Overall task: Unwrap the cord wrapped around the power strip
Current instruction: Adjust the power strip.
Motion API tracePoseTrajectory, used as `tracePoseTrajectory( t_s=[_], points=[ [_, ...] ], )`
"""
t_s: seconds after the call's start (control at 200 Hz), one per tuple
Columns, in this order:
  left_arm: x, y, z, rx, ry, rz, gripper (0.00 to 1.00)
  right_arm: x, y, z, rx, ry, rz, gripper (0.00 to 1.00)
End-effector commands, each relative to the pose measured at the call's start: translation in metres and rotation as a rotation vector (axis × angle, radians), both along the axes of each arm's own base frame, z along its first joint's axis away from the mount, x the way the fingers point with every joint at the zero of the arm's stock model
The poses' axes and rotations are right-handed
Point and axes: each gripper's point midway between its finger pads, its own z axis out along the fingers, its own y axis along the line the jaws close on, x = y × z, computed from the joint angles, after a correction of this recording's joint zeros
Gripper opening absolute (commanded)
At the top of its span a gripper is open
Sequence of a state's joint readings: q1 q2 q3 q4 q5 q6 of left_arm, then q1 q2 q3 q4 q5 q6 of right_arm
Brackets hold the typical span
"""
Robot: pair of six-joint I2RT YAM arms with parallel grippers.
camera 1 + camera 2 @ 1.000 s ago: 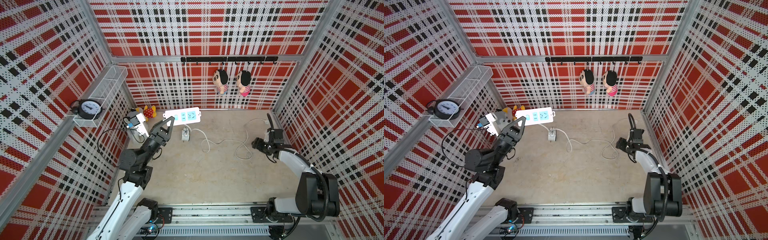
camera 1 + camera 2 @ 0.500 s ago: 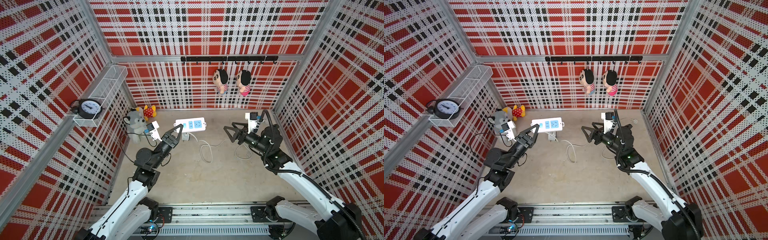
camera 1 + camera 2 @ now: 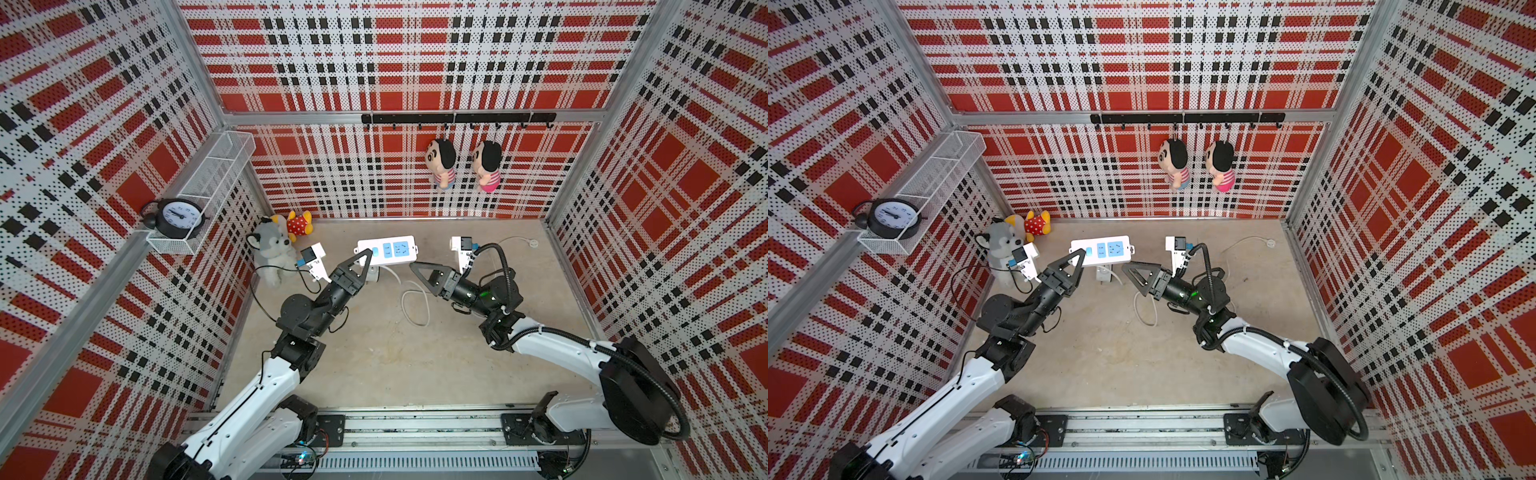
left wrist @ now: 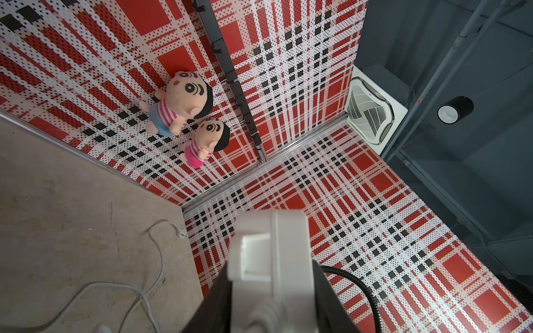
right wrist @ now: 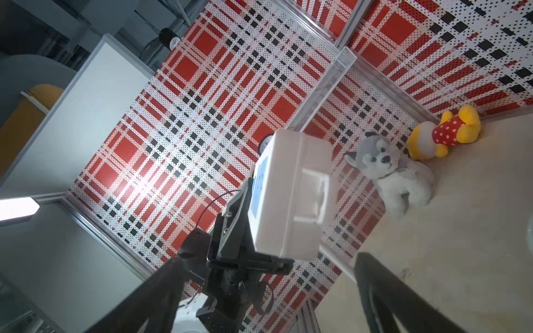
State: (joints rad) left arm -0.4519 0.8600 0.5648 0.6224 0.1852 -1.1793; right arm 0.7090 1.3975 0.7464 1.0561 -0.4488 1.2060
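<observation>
pinches with left claw the left end of the power strip, lifted over the far tabletop, long axis left to right. holds right claw spread just beside its right end, nearer to the cord looped close by.

The power strip is in the left hand; right hand just beside its right end; cord on the desk before them.
</observation>
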Motion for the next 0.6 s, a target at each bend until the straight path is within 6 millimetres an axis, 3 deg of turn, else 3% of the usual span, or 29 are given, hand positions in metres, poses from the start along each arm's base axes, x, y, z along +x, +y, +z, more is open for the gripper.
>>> tracePoseTrajectory(
  t_s=[0.0, 0.145, 0.321, 0.481, 0.511, 0.541, 0.596],
  points=[
    [-0.01, 0.004, 0.031, -0.054, -0.088, 0.0, 0.0, 0.002, -0.001, 0.028, 0.138, -0.014, 0.015, 0.86],
    [-0.01, 0.005, 0.027, -0.054, -0.083, 0.007, 0.0, 0.027, 0.014, 0.019, 0.118, 0.077, 0.022, 0.65],
    [-0.008, 0.006, 0.022, -0.049, -0.072, 0.015, 0.0, 0.034, 0.027, 0.024, 0.157, 0.093, 0.088, 0.61],
    [-0.005, 0.006, 0.018, -0.04, -0.064, 0.023, 0.0, 0.038, 0.031, 0.025, 0.204, 0.109, 0.119, 0.34],
    [-0.005, 0.006, 0.017, -0.034, -0.066, 0.026, 0.08, 0.038, 0.03, 0.026, 0.217, 0.109, 0.126, 0.28],
    [-0.005, 0.006, 0.015, -0.026, -0.067, 0.03, 0.23, 0.038, 0.031, 0.027, 0.225, 0.108, 0.131, 0.22],
    [-0.003, 0.009, 0.011, -0.002, -0.064, 0.05, 0.7, 0.038, 0.031, 0.03, 0.238, 0.103, 0.137, 0.13]
  ],
)
